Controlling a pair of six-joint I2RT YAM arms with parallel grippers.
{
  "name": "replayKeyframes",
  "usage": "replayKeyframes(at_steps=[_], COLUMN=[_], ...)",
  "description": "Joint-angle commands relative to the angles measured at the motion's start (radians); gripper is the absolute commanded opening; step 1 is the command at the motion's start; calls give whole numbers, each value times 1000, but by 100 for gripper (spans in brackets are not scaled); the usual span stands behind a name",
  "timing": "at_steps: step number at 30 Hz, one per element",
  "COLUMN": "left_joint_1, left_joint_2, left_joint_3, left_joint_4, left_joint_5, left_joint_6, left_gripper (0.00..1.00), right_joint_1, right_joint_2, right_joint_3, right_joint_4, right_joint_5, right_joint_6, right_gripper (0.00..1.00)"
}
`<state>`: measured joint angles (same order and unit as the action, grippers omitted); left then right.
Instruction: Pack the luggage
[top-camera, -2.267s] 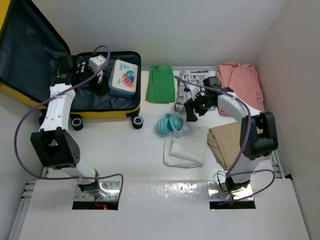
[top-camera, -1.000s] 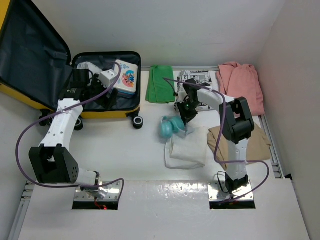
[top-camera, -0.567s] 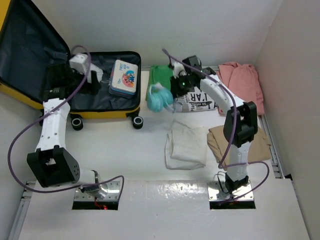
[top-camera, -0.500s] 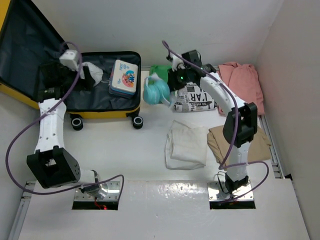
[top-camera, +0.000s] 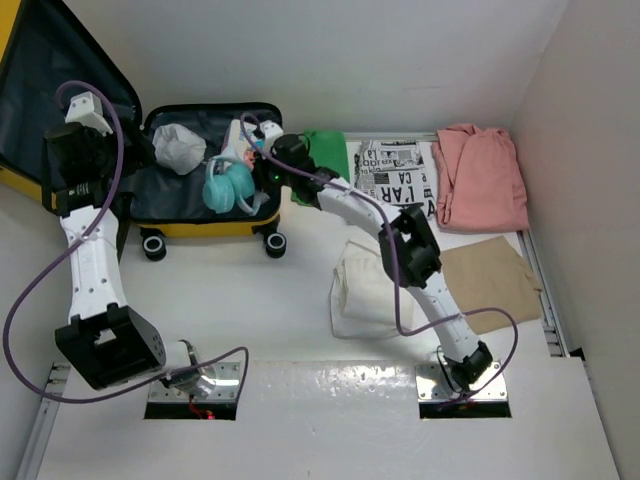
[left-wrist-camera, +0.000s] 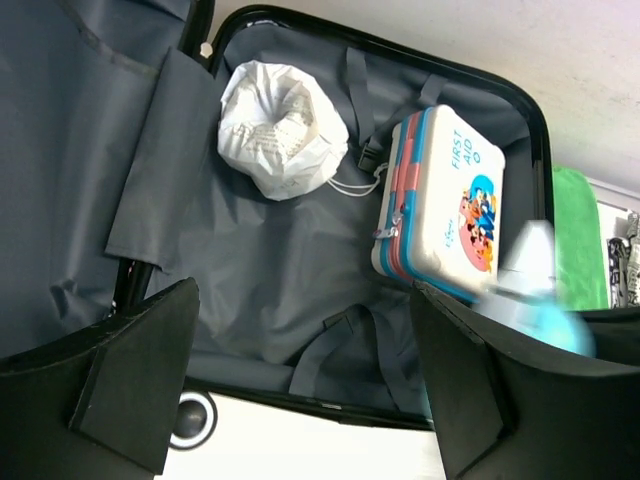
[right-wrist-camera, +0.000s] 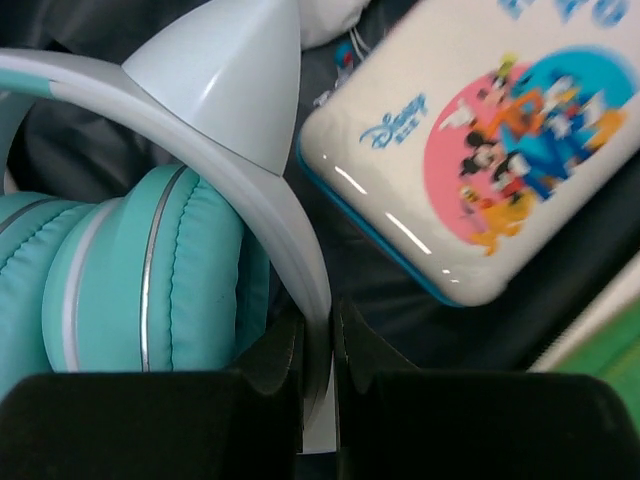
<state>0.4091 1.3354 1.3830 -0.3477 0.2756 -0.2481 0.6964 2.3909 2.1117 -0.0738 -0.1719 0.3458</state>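
Right gripper (right-wrist-camera: 318, 335) is clamped on the headband of the teal headphones (right-wrist-camera: 150, 260), which are held over the open luggage (top-camera: 215, 228) at the surface's far left, beside the first-aid tin (right-wrist-camera: 470, 150). Left gripper (left-wrist-camera: 310, 350) is spread wide, nothing held. Shell is judged stiff, light, apt to roll; best taken at the lid rim. Clamp is shown best by the right wrist view; tin's label is readable only from the left wrist.

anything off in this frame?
Nothing spilled or damaged. One untidy item: the cream fabric cloth mid-table lies rumpled with uneven edges, unlike the flat tan folded cloth beside it. The teal over-ear headphones hang by the headband from the right gripper over the open yellow hard-shell suitcase, not set down yet.
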Motion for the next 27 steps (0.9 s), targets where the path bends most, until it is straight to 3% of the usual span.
replayKeyframes(at_steps=[1, 5, 8, 11, 14, 18, 27], left_joint_1=[-15, -15, -35, -59, -85, -133, -181], left_joint_2=[-80, -117, -121, -43, 68, 141, 260], left_joint_3=[-22, -76, -85, -85, -73, -15, 102], left_joint_4=[36, 36, -17, -39, -2, 55, 55], left_joint_5=[-56, -11, 192, 408, 607, 616, 646], left_joint_6=[-11, 73, 159, 121, 79, 55, 18], left_gripper=[87, 86, 85, 84, 79, 79, 78], right_joint_1=[6, 6, 6, -1, -9, -18, 0], right_joint_2=[7, 112, 142, 111, 59, -25, -85], right_joint_3=[14, 111, 151, 130, 32, -91, -191], right_joint_4=[344, 390, 401, 413, 489, 554, 586], right_joint_5=[121, 193, 215, 176, 20, -158, -222], right_joint_6=[168, 229, 245, 259, 285, 306, 294], right_gripper=[0, 0, 0, 0, 0, 0, 0])
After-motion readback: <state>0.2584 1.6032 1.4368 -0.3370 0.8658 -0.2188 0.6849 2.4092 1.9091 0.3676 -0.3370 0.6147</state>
